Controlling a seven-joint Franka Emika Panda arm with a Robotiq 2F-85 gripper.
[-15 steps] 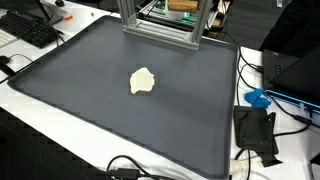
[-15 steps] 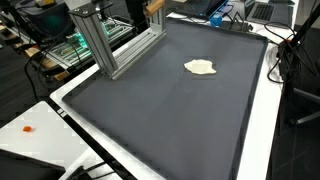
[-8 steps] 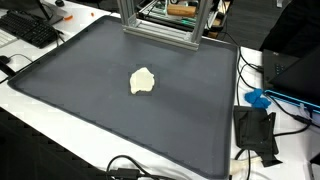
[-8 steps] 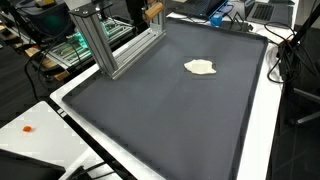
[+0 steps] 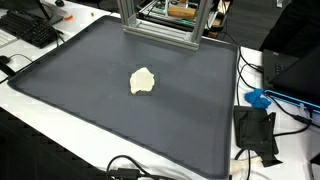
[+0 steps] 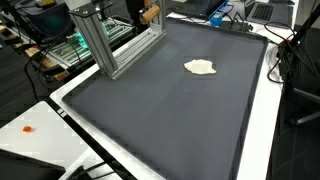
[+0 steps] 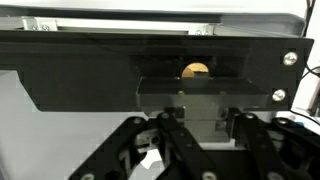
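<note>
A pale yellow crumpled lump lies alone on the big dark mat. In the wrist view my gripper shows only its black linkages at the bottom edge, drawn close together right in front of a black crossbar. Through a slot in that bar a round orange thing shows. In both exterior views a small tan piece sits behind the aluminium frame, far from the lump. Whether the jaws hold anything is hidden.
The mat has a raised rim. A keyboard lies beyond its far corner, a black device and a blue item beside one long edge. Cables run along the near edge. An orange spot marks the white table.
The tan piece behind the aluminium frame has dropped slightly lower in both exterior views. The lump on the mat has not moved.
</note>
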